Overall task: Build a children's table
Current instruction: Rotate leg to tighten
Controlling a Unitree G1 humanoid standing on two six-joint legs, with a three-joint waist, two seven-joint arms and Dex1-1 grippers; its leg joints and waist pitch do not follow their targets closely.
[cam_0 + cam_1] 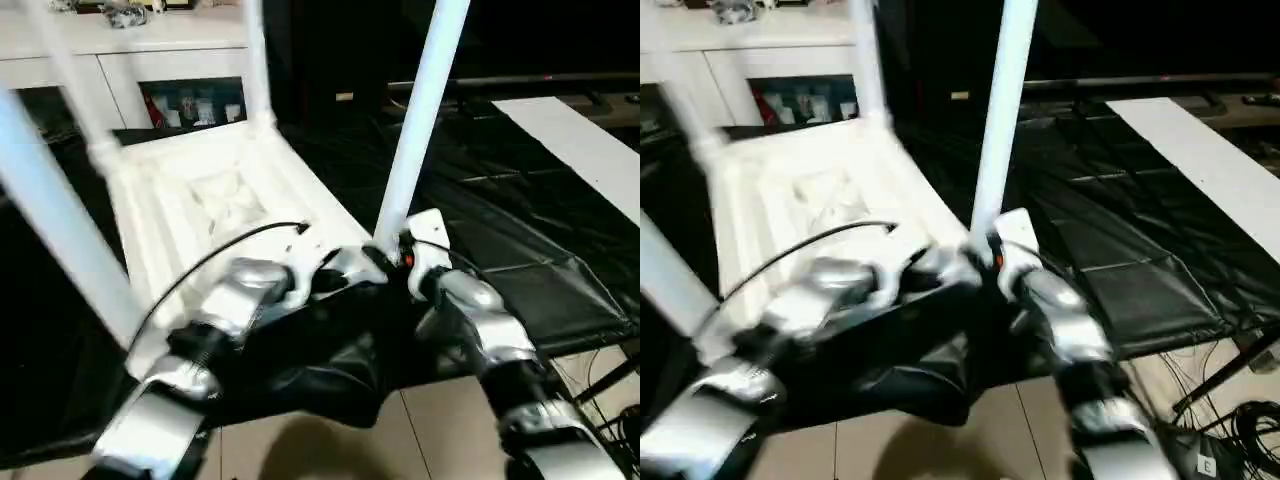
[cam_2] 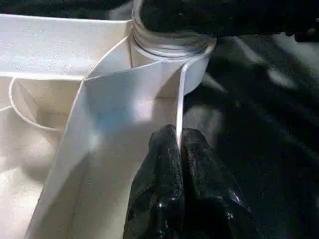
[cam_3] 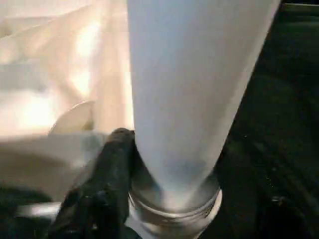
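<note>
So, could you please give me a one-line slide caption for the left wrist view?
Left claw pinching the upturned tabletop's thin rim just below a leg's corner socket.

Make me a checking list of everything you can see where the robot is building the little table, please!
Surface: black sheet over a raised table, pale tiles at its near edge.
Job's things: white tabletop lies upside down; legs stand in its corner sockets, the near right leg upright.
Clutter: nothing seen on the sheet.
Grippers: left gripper shut on the tabletop's rim beside the socket; right gripper at the base of that leg, grip unclear.
Cables: thin black cable arcs over the left forearm; more cables on the floor at right.
Surroundings: white cabinet behind; white board at right.
</note>
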